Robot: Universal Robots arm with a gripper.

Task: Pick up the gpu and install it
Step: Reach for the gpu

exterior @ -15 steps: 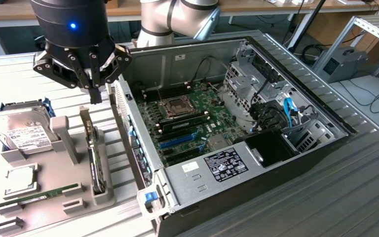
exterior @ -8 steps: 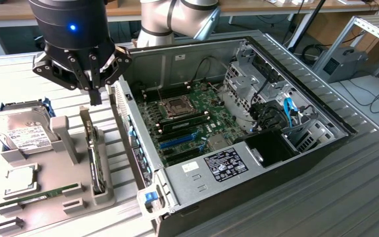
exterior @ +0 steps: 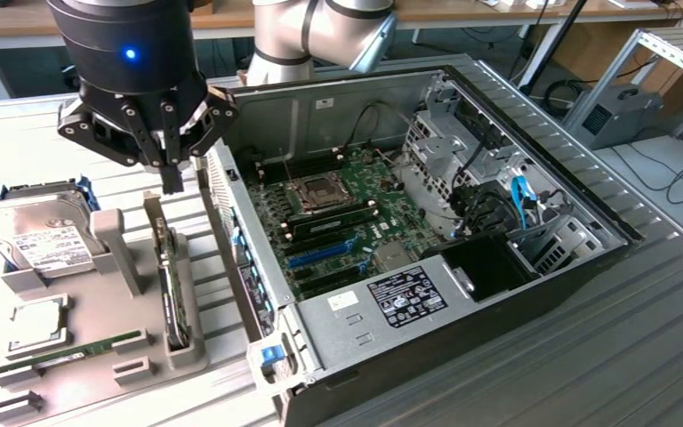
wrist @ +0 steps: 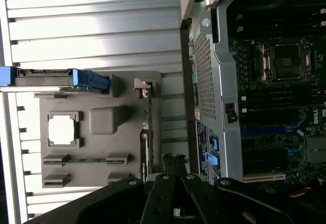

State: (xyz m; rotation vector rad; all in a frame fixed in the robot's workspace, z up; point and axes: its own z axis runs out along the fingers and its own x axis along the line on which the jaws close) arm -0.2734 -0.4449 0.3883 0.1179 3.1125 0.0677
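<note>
— Ribbed metal table, lab benches behind. What's on it?

— I've got a grey tray at the table's edge on the exterior view's left, and an open case lying on its side just beside it, board facing up.

— Where's the gpu?

— The gpu stands on edge in a slot along the tray's edge nearest the case. From the wrist view I see it edge-on, a thin dark line on the tray. It hasn't been lifted.

— And the gripper?

— I see the gripper hanging over that same tray edge, well above the gpu. Its fingers are pressed together to a single tip and grip nothing (that tip isn't touching the card). On the wrist view it sits near the card's line, a little to the case side.

— Anything else on the tray?

— A drive at one corner, a cpu near the middle, a ram stick lying beside it.
</note>
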